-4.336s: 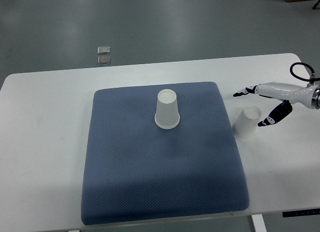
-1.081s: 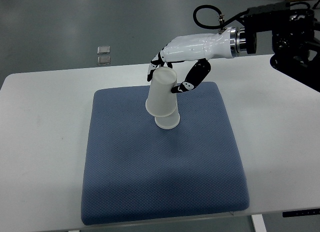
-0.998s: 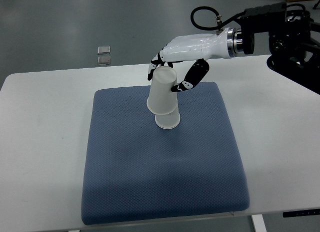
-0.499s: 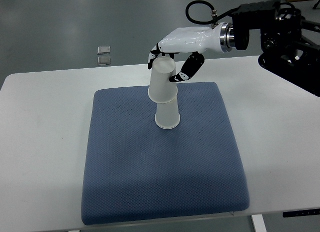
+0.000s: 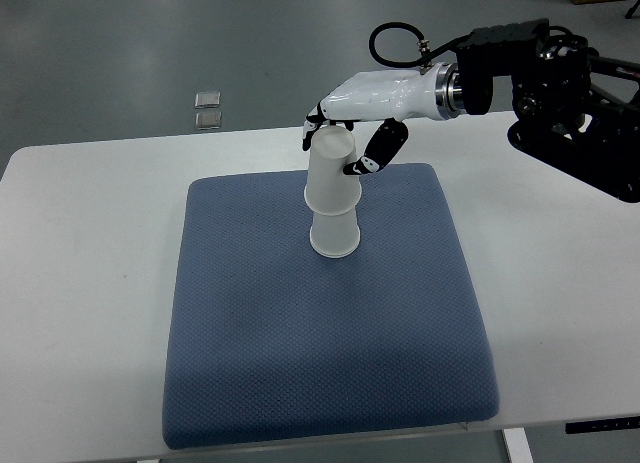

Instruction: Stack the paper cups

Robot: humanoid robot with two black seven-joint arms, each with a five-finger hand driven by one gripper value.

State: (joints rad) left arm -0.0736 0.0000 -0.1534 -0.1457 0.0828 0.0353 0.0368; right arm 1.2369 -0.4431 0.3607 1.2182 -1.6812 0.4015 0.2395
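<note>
My right hand (image 5: 342, 141) is closed on the top of the upper paper cup (image 5: 331, 171), dark fingertips (image 5: 312, 131) on its far side and my thumb on the near right side. The cup is upside down, its rim partly over the lower paper cup (image 5: 334, 232), which stands inverted near the middle of the blue cushion (image 5: 320, 333) on the white tabletop (image 5: 80, 283).

The upper cup seems seated only partway and looks roughly in line with the one beneath. To finish well, I judge I should press straight down along the stack's axis, keeping the cup from tilting so the rim slides evenly. The cushion is soft, so a sideways push could tip the stack; a light, steady descent suits it. Then I should loosen thumb and fingers together and lift straight up so nothing drags.

I can read no brand, label or writing: the cups are plain white, and two small pale squares (image 5: 208, 109) on the floor beyond the tabletop show nothing legible.
</note>
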